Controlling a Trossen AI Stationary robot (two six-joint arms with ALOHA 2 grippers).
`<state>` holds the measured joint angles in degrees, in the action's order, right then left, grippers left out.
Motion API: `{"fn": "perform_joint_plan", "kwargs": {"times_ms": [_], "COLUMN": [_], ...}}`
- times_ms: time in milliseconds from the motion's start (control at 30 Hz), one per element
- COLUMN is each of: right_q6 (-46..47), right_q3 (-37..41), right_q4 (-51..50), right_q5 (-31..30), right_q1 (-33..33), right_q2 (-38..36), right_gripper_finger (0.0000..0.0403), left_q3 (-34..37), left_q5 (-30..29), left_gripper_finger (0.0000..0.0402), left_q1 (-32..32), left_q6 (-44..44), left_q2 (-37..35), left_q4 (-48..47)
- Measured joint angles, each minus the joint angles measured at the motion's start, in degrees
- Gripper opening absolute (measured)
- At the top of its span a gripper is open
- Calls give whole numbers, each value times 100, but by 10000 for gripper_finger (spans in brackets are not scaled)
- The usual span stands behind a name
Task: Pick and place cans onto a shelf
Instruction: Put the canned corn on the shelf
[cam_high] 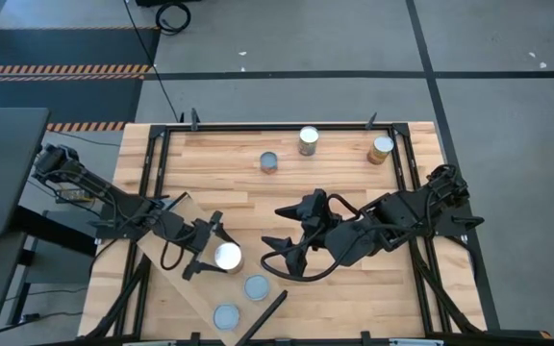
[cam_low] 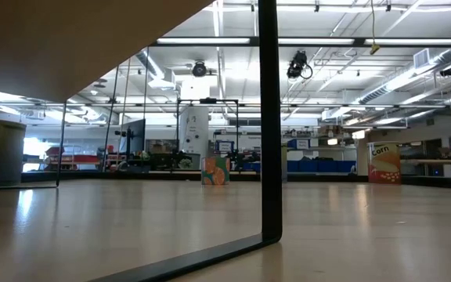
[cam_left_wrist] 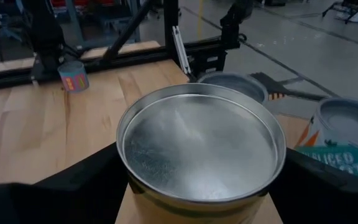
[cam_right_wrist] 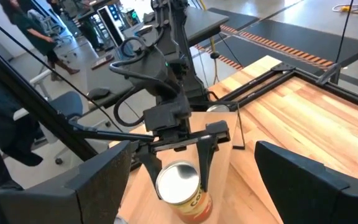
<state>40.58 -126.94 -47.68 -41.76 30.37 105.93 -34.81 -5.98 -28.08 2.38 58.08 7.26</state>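
My left gripper [cam_high: 217, 254] is shut on a bright-topped can [cam_high: 226, 256] that stands on the shelf [cam_high: 205, 293], a pale plank lying slantwise at the near left. In the left wrist view the can's silvery top [cam_left_wrist: 201, 146] fills the middle of the picture. Two grey-blue-topped cans [cam_high: 256, 286] [cam_high: 226, 315] stand farther along the shelf, toward its dark end bar [cam_high: 263, 315]. My right gripper [cam_high: 282, 233] hangs open above the table's middle, empty, to the right of the held can. My left gripper pinches the can between its two fingers [cam_left_wrist: 73, 193], one on each side of the can's wall [cam_left_wrist: 129, 185], just below the rim. The fingers come nearly level from the table's left. The can is upright with its bottom on the shelf [cam_right_wrist: 194, 214].
Three more cans stand at the table's far side: a grey-topped one [cam_high: 269, 161], a silvery one [cam_high: 308, 141] and a gold-topped one [cam_high: 381, 149]. Black frame rails [cam_high: 157, 163] run along the table's edges. Bare wood lies between the far cans and the grippers.
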Motion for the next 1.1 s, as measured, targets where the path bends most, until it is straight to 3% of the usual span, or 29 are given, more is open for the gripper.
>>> {"fn": "perform_joint_plan", "kwargs": {"times_ms": [800, 1100], "right_q6": [-74, -155], "right_q3": [1, 1], "right_q4": [1, 0], "right_q5": [89, 92], "right_q1": [-103, -208], "right_q2": [0, 0], "right_gripper_finger": [349, 349], "left_q3": [4, 4], "left_q5": [-184, -175], "left_gripper_finger": [354, 314], "left_q1": [-107, -108], "left_q6": [143, 132], "left_q2": [0, 37], "left_q4": [130, 224]}}
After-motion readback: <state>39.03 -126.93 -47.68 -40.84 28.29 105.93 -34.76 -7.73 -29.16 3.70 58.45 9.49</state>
